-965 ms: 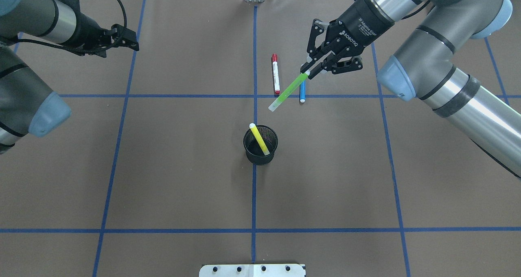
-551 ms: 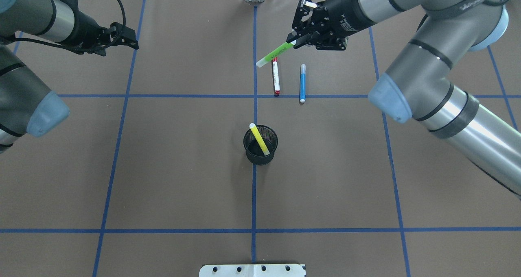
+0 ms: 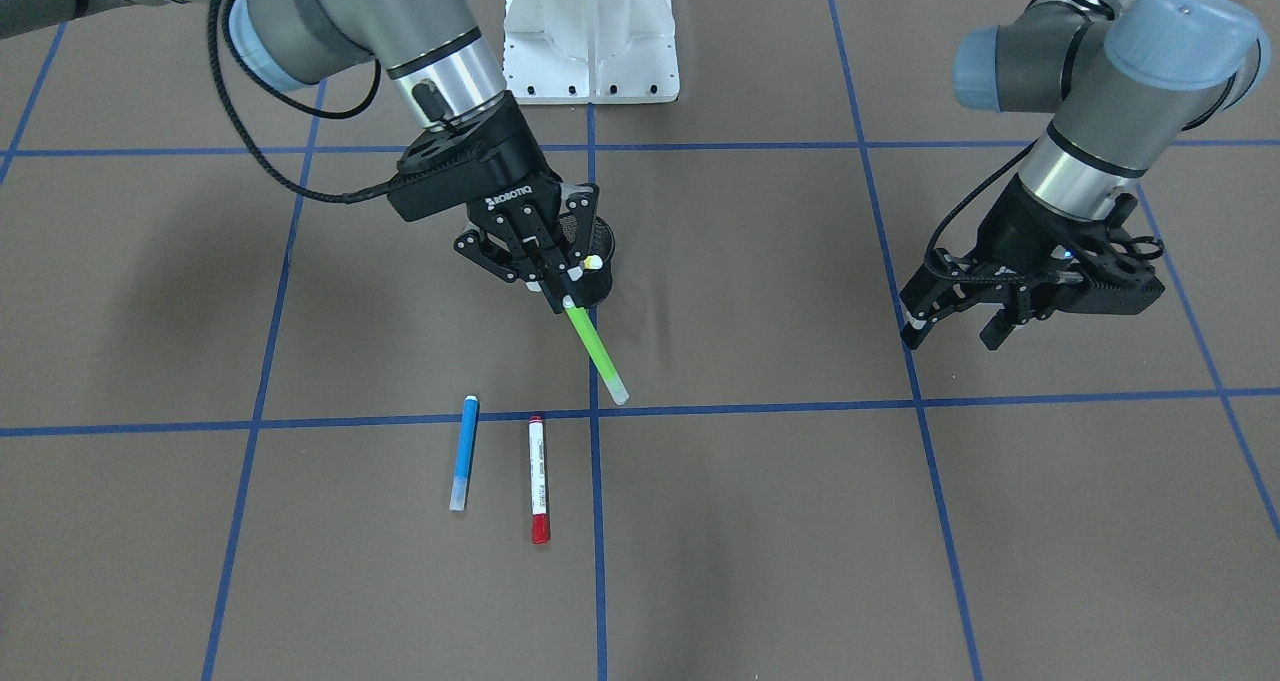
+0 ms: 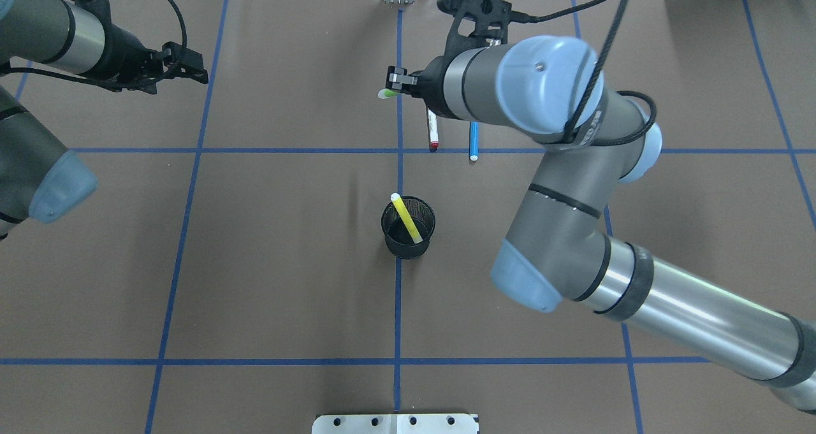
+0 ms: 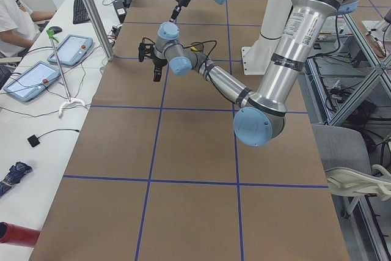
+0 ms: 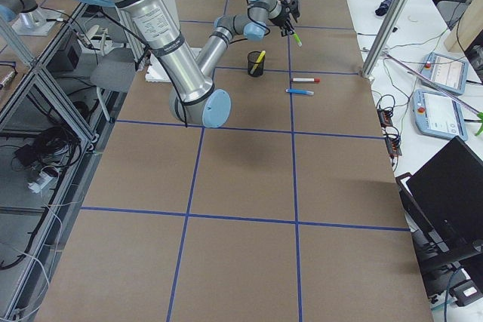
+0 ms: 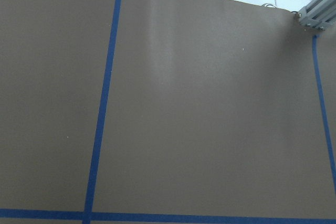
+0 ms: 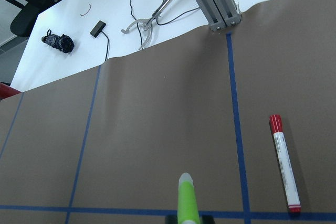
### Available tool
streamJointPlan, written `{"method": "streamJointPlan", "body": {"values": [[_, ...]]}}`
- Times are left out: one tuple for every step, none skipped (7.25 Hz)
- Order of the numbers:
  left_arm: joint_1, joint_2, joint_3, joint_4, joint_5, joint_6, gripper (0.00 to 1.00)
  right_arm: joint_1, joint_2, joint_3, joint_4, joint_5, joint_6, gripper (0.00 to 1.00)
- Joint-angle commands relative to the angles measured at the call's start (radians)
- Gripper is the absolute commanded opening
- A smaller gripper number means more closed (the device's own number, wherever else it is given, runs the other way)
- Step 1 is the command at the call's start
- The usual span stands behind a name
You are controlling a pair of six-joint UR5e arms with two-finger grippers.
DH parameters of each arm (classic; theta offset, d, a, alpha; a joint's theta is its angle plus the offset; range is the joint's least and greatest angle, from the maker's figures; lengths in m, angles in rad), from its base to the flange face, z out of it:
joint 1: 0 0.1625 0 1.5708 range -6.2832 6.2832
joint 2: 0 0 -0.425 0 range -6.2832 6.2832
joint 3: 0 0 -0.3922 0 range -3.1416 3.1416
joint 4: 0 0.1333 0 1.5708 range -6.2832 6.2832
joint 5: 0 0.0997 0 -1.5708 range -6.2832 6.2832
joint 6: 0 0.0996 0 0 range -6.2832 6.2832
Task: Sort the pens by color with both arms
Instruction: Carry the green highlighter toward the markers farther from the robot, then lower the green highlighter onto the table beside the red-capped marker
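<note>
Matte brown tabletop | right gripper clamps slim lime-green pen | left gripper spread

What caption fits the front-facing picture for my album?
Right gripper holds the green pen aloft; the blue pen and red-capped pen lie on the table.

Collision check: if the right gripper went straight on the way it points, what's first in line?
Likely bare table cover: the green pen held in the right gripper leads, tilted down. The red-capped pen lies off to the side. Depth unclear.
</note>
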Motion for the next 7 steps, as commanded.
{"method": "streamJointPlan", "body": {"values": [[-0.005, 0.002, -0.01, 0.002, -0.001, 0.0, 0.99, -0.132, 0.141, -0.186, -0.092, -0.365, -0.004, 0.0], [-0.005, 0.007, -0.011, 0.002, -0.001, 0.0, 0.99, -0.146, 0.148, -0.232, -0.092, -0.427, 0.019, 0.0], [-0.005, 0.027, -0.034, 0.002, -0.001, -0.002, 0.99, -0.17, 0.154, -0.303, -0.083, -0.529, 0.082, 0.0], [-0.005, 0.037, -0.057, 0.005, -0.001, -0.003, 0.99, -0.17, 0.154, -0.311, -0.081, -0.547, 0.114, 0.0], [-0.004, 0.039, -0.059, 0.007, -0.001, -0.003, 0.99, -0.164, 0.151, -0.32, -0.079, -0.55, 0.111, 0.0], [-0.004, 0.039, -0.059, 0.007, -0.001, -0.003, 0.99, -0.158, 0.154, -0.348, -0.054, -0.547, 0.11, 0.0], [-0.002, 0.039, -0.059, 0.007, -0.001, -0.002, 0.99, -0.154, 0.178, -0.43, 0.038, -0.546, 0.102, 0.0]]}}
